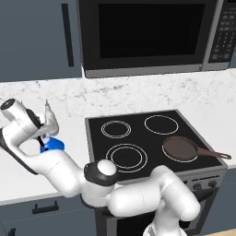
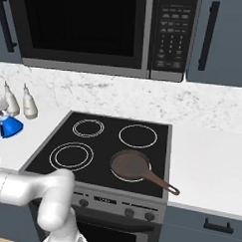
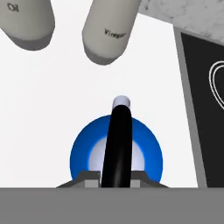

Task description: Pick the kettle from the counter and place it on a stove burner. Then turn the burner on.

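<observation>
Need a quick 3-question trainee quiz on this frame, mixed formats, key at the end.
1. True or false: the kettle already stands on the stove burner.
2. Multiple choice: what lies on the front right cooking zone? A) a bottle B) a frying pan C) nothing
3. Fill in: the hand is shut on the kettle's ____.

Key
1. False: it is held above the white counter, left of the stove, near two bottles.
2. B
3. Handle: the black arch runs between the finger tips in the hand view.
</observation>
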Available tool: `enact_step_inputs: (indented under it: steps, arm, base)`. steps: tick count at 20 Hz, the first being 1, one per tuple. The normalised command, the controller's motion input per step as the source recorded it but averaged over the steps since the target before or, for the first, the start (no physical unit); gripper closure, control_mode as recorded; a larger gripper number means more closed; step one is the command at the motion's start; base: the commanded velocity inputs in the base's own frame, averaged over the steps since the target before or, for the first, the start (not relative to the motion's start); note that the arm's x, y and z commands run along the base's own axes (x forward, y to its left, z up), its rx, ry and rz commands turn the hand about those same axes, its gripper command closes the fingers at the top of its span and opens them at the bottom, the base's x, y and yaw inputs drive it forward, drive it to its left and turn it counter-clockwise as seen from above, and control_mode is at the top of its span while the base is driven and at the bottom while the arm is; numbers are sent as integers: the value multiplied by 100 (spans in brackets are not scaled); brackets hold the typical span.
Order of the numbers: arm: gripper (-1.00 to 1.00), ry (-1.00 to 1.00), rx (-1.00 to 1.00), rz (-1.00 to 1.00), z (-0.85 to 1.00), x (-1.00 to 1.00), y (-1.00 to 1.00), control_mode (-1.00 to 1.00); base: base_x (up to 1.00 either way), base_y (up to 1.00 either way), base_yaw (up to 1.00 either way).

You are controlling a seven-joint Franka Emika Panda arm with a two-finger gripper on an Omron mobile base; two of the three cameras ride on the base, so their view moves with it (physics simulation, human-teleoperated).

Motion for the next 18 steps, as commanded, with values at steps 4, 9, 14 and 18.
enact_step_inputs:
  steps: [4, 9, 14, 18]
  arm:
    - [100, -48, 0, -2, 1, -67, -98, -100]
    - [100, -40, 2, -11, 7, -64, -100, -100]
    - [100, -16, 9, -23, 25, -35, -100, -100]
    - [100, -5, 14, -25, 45, -11, -100, -100]
  base:
    - [0, 0, 0]
    - [0, 0, 0]
    - [0, 0, 0]
    - [0, 0, 0]
